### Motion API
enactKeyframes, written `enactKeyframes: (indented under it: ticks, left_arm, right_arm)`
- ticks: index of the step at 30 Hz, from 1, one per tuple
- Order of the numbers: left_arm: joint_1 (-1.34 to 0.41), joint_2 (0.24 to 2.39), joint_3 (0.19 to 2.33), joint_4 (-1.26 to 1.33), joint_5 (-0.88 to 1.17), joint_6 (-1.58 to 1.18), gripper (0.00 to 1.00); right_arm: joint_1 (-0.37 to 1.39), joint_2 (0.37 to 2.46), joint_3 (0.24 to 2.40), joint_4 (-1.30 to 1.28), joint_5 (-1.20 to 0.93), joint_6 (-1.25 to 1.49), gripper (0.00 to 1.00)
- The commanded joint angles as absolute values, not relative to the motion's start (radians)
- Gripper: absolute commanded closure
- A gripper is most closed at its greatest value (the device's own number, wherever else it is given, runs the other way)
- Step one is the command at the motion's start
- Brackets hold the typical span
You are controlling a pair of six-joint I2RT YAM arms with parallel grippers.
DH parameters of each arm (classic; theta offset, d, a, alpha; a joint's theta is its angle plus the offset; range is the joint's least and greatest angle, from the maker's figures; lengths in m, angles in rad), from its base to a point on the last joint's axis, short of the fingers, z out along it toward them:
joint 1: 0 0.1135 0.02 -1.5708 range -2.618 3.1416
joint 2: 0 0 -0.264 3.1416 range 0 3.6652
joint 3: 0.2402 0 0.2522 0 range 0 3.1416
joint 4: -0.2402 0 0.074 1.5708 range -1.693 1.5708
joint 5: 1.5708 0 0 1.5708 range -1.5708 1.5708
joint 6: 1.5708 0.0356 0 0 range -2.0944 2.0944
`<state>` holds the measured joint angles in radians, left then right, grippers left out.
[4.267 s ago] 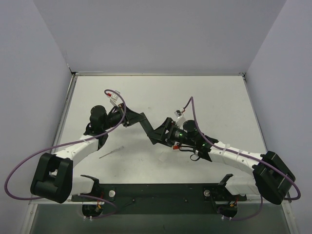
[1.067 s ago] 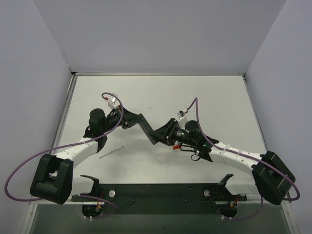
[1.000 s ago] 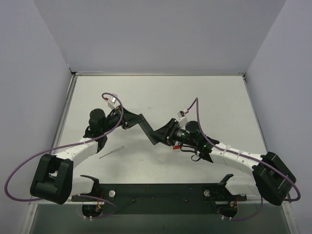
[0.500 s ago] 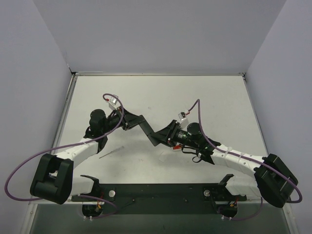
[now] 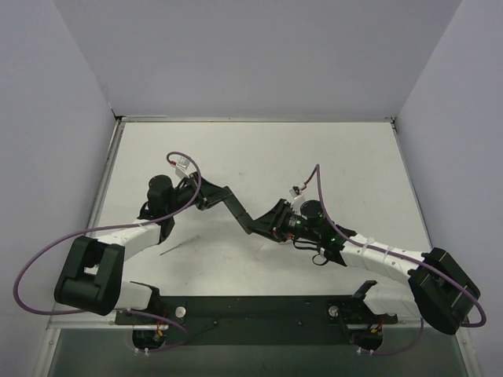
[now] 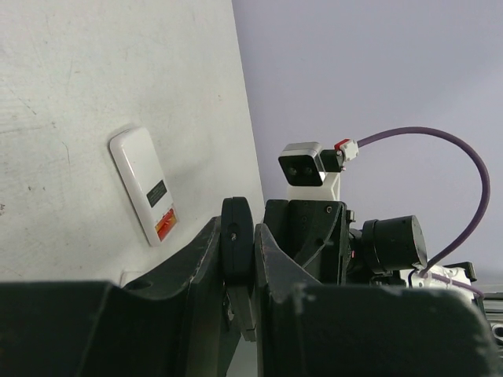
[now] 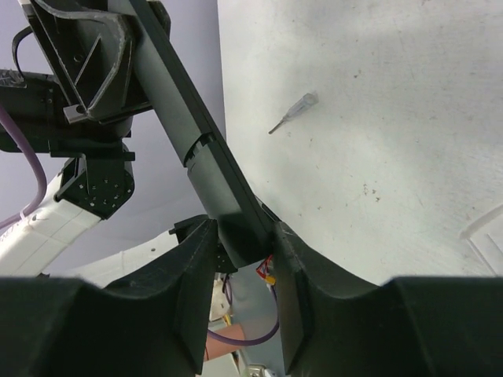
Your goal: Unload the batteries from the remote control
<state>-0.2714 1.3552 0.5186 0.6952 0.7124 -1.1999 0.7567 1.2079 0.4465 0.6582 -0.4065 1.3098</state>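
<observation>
Currently, the left gripper (image 6: 238, 239) is clamped on one end of the remote control (image 7: 189, 129), which shows edge-on between its fingers. The right gripper (image 7: 240, 236) is clamped on the opposite end, so the bar spans from one tool to the other over the table (image 7: 377, 118). In these views the batteries cannot be made out. A white card (image 6: 145, 184) lies on the table beyond the left fingers.

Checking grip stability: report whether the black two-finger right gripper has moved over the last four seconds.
Yes, slightly: the right gripper has slid down and to the right in the top view, nearer the black base rail.
</observation>
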Motion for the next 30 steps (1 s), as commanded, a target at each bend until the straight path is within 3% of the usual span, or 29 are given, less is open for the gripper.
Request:
enactKeyframes:
  ticks: [1,20,25,30]
  left_arm:
    - [-0.265,1.376,0.543,0.750,0.707,-1.170,1.00]
    - [-0.230,1.431,0.535,0.747,0.719,-1.239,1.00]
    - [-0.225,1.442,0.534,0.767,0.727,-1.259,1.00]
    - [-0.224,1.447,0.526,0.787,0.730,-1.269,1.00]
  right_arm:
    - [0.744,1.206,0.437,0.715,-0.407,1.310,0.73]
    - [0.724,1.114,0.382,0.655,-0.387,1.262,0.84]
    - [0.724,1.100,0.383,0.658,-0.393,1.255,0.71]
    - [0.724,1.104,0.387,0.669,-0.397,1.259,0.80]
